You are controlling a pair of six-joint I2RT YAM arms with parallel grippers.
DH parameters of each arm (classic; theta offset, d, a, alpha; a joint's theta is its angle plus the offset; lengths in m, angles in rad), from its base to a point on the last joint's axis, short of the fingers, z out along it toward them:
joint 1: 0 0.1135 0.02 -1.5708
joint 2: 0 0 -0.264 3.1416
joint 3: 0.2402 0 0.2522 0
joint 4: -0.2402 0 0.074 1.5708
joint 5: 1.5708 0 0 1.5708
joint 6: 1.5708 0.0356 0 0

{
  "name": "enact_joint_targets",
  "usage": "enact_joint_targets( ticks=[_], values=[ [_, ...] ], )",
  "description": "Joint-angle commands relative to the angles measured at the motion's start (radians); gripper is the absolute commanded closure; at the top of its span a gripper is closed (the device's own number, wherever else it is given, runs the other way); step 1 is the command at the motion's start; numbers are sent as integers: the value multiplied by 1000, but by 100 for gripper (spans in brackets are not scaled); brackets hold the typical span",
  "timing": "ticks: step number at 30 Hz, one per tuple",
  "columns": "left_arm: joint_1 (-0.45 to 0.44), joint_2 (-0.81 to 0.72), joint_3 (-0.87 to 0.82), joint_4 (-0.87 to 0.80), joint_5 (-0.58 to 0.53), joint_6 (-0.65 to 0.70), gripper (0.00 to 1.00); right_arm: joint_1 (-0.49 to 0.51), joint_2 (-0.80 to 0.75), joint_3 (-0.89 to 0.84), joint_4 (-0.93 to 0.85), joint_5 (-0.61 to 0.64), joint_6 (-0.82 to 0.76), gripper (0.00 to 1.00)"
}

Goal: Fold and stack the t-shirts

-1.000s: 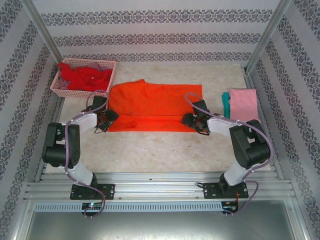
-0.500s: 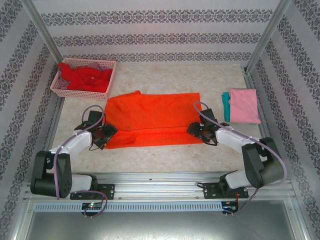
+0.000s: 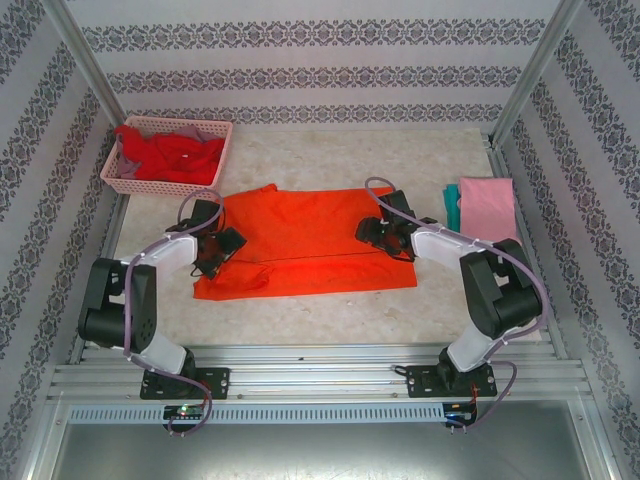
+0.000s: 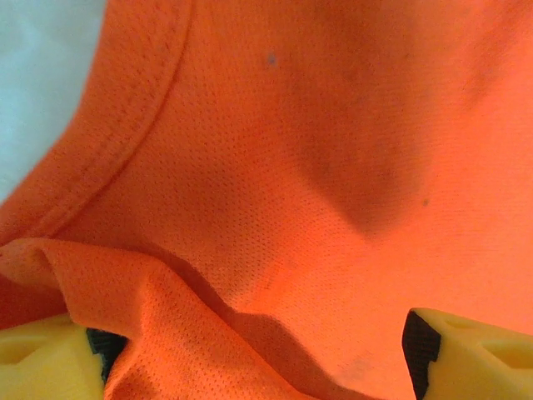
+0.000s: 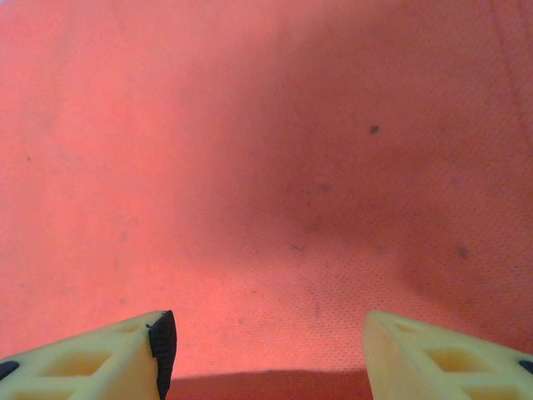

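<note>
Overhead, two robot arms bend over a bright orange t-shirt (image 3: 300, 235) spread flat at the centre of a pale table (image 3: 330, 155). The shirt lies lengthwise between the arms, a strip along its near edge doubled over and a crease running from side to side. The left gripper (image 3: 225, 248) sits at the shirt's left end and the right gripper (image 3: 372, 232) at its right end, both pointing inward.

Seen from the left wrist, that claw's yellow fingers (image 4: 475, 350) stand wide apart. A loose ridge of orange mesh lies between them, and neither finger clamps it. A stitched hem (image 4: 141, 125) curves past a patch of bare table at upper left. From the right wrist, the other claw's fingers (image 5: 92, 358) are likewise spread wide over smooth orange cloth, holding nothing.

At the table's far left corner, a pink lattice basket (image 3: 150, 186) holds crumpled red t-shirts (image 3: 170, 155) and a scrap of grey cloth (image 3: 203, 129). Along the right edge, well apart from the basket, a folded pink t-shirt (image 3: 490, 205) rests on a teal t-shirt (image 3: 452, 212), whose edge shows at the pink one's left side.
</note>
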Motion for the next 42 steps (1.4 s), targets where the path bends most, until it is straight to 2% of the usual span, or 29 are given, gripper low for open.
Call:
enact_joint_targets(
  ticks=[1, 5, 10, 21, 25, 28, 32, 36, 42],
  values=[
    [-9, 34, -22, 58, -12, -11, 14, 2, 32, 4, 10, -22, 13, 39],
    [-8, 84, -19, 56, -15, -4, 14, -15, 69, -16, 23, -32, 24, 39],
    [-8, 53, -47, 22, -32, 7, 13, -32, 73, -40, 7, -35, 23, 38],
    [-13, -214, -232, -162, -29, 26, 12, -62, -127, -248, -79, -27, 40, 38],
    [-18, -316, -248, -214, -33, 10, 12, -61, -215, -285, -113, -27, 54, 38],
    [-18, -336, -186, -235, -48, 24, 11, -58, -247, -238, -122, -28, 34, 38],
    [-18, -262, -17, -242, -85, 55, 8, -36, -245, -123, -111, -23, -11, 38],
    [-16, -113, 144, -210, -129, 59, 9, -10, -188, -31, -82, -21, -46, 37],
    [-7, 163, 397, -222, -170, 11, 29, -2, -98, 31, -25, -51, -22, 37]
  ],
)
